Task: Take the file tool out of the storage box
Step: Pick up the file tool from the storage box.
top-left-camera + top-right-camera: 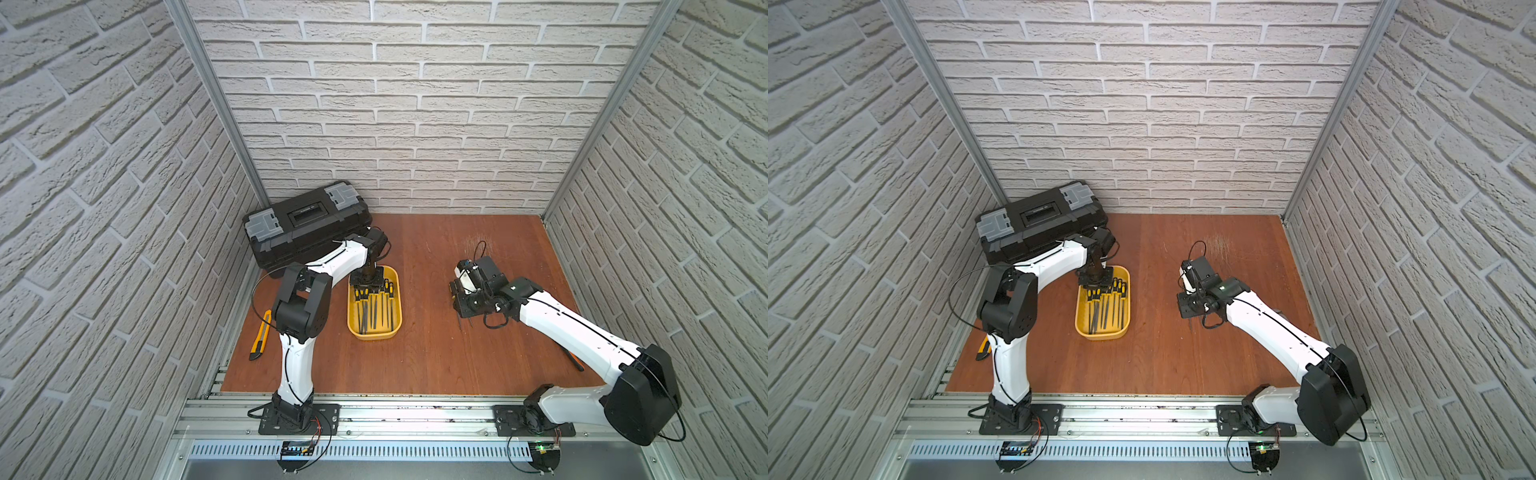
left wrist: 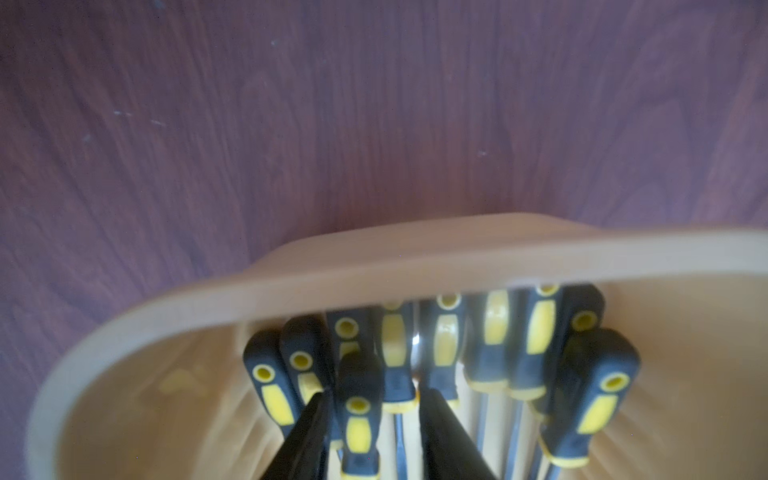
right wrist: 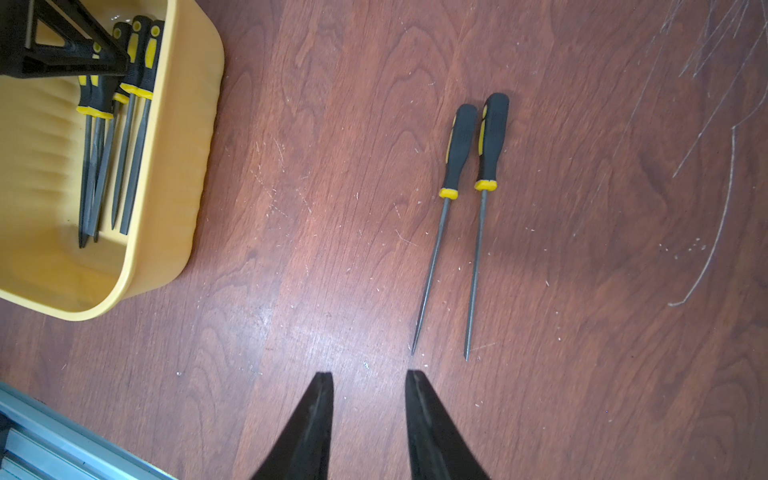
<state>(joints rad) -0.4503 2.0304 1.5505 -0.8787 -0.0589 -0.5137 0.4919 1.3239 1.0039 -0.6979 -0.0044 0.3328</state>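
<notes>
Straddling a file tool [image 2: 358, 415] inside storage box [image 2: 374, 270], L end effector [image 2: 376, 392] narrowly open, unclamped.

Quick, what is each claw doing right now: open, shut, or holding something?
Left claw: open, straddling a file handle in the yellow box, not clamped yet.
Right claw: open, holding nothing.

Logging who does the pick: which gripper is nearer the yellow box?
Left. The left gripper is down inside the yellow box, jaws either side of a file handle. The right gripper hangs apart from it, over the table near two files lying out.
</notes>
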